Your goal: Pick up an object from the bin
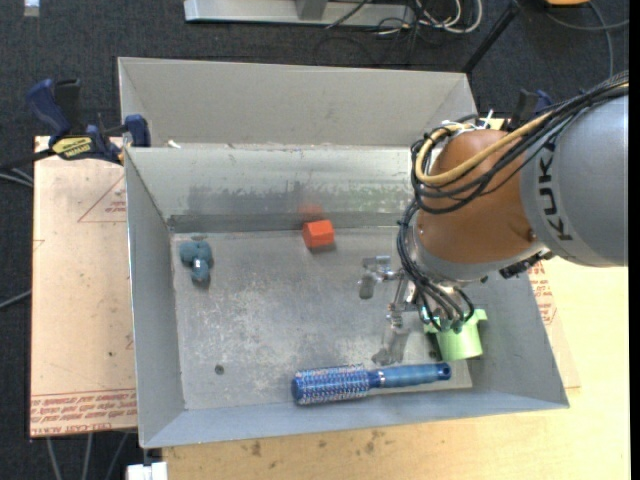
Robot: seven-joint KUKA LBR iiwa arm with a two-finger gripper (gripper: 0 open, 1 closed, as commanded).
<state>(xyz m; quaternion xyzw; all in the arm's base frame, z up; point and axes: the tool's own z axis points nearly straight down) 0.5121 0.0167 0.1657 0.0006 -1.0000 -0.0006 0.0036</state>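
My gripper (386,306) hangs over the right part of the bin floor, below the orange wrist cover. It is open, and between its two metal fingers there is only bare floor. A light green cylindrical thing (462,340) lies just to the right of the fingers, partly under the wrist cables. A blue hairbrush (366,380) lies along the front wall, its handle end just below the lower finger. An orange cube (319,234) sits near the back wall, up and to the left of the gripper.
A small grey-blue thing (196,259) lies at the far left by the back wall. The arm and its orange cover hide the bin's right back corner.
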